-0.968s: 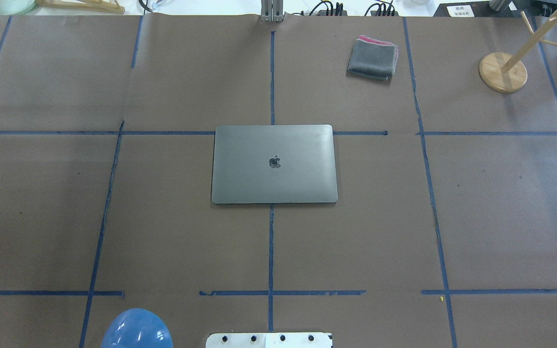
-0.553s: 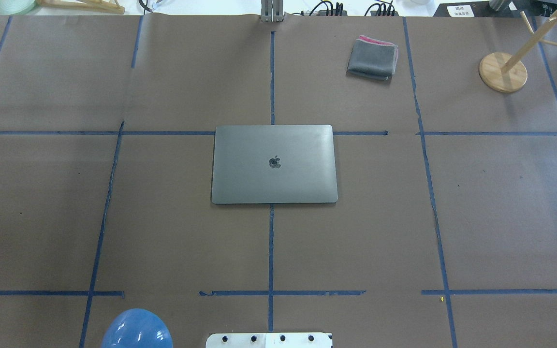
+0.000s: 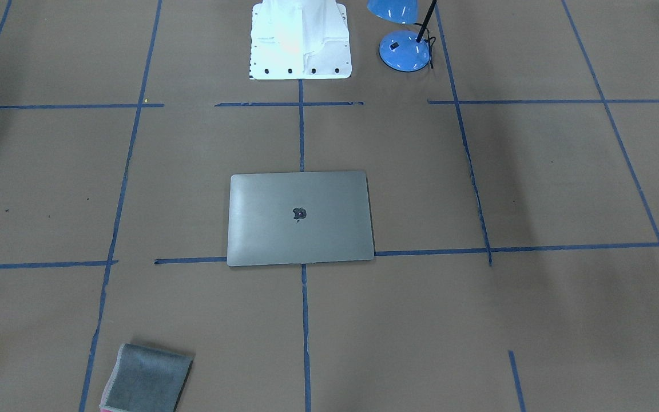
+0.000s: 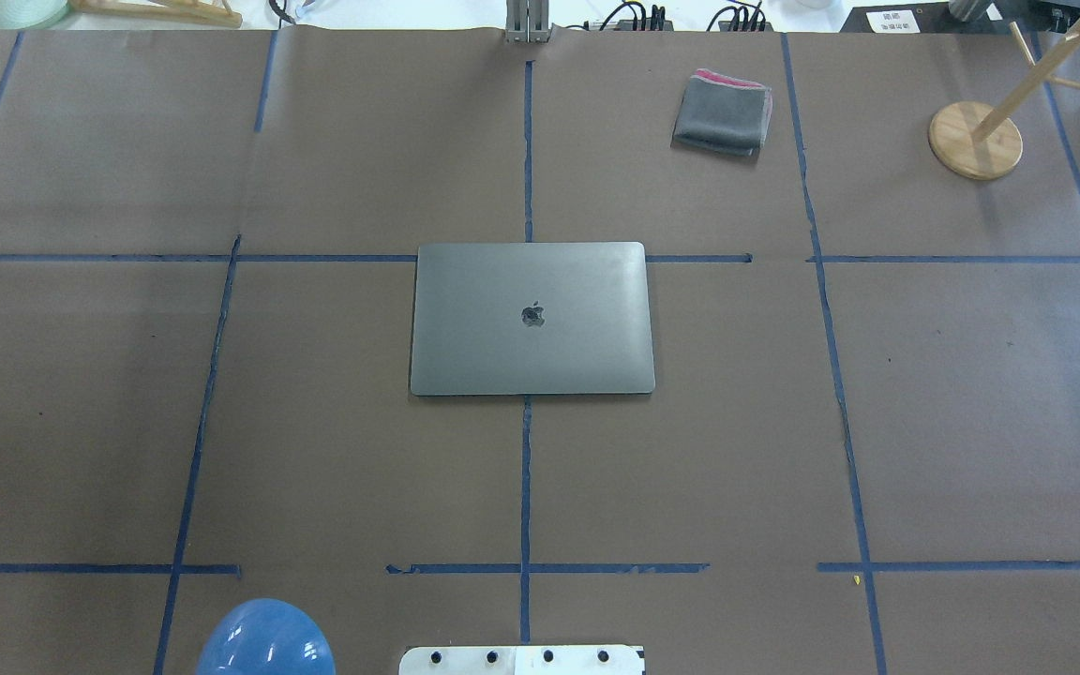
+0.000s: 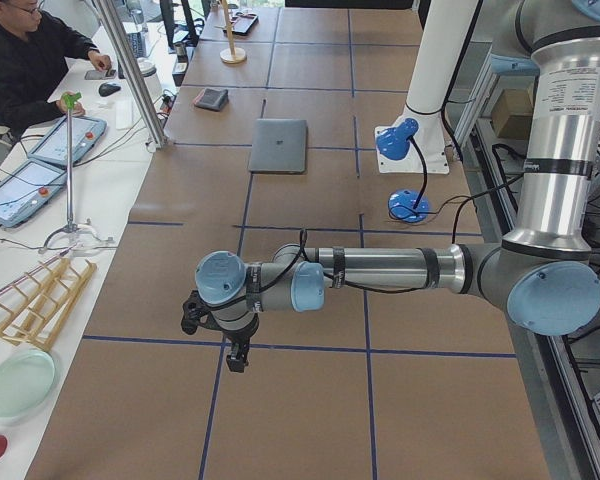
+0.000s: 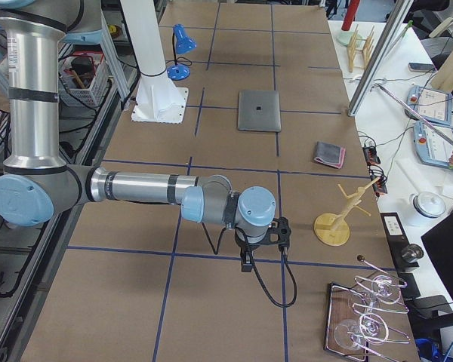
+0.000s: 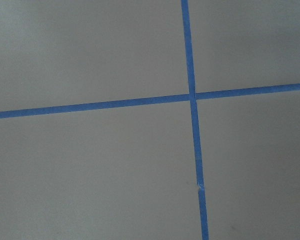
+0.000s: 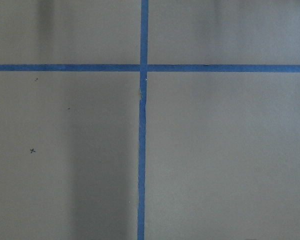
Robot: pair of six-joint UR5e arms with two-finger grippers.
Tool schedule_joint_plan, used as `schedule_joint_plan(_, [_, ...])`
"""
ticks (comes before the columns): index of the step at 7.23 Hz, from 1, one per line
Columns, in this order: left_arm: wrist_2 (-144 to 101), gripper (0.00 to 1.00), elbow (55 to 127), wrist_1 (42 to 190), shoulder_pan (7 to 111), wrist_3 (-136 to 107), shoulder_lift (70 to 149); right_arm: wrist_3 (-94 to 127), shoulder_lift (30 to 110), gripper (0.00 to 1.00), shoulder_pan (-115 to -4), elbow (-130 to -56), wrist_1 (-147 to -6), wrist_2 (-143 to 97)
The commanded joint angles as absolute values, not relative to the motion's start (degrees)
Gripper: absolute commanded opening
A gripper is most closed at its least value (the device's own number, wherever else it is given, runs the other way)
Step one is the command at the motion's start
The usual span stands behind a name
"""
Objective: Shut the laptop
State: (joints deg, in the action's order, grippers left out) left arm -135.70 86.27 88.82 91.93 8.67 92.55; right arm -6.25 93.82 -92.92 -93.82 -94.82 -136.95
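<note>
Left gripper (image 5: 236,358) hangs well above the brown-papered table (image 4: 315,450) at the end of the near arm in the left side view, pointing down, nothing seen in it. Whether it's released or clenched, I cannot tell from this angle. Its wrist camera looks straight onto a blue tape cross (image 7: 191,96).

Over on the other end, the right gripper (image 6: 246,262) is in much the same pose above the paper, open, with only a tape cross (image 8: 143,67) beneath it. A wooden stand (image 6: 334,226) sits just beside it.

Well away from both grippers, roughly between them at mid-table, is the laptop (image 4: 531,319): lid down flat, logo up, touched by nothing. Beyond it from the left gripper lies a folded grey cloth (image 4: 723,114). A blue lamp (image 5: 400,150) stands near the robot's base.
</note>
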Motion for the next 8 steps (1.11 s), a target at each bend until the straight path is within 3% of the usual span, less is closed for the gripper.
schedule_joint_plan(1, [-135.8,1.00,86.2,88.9,91.9,8.7,92.5,-6.2,93.8,1.00,-93.2,-93.9,-94.7,-136.9])
schedule_joint_plan(8, [-135.6,1.00,86.0,88.9,91.8,8.6,93.1,-6.2,93.6,1.00,-94.1,-94.3,-94.7,-137.1])
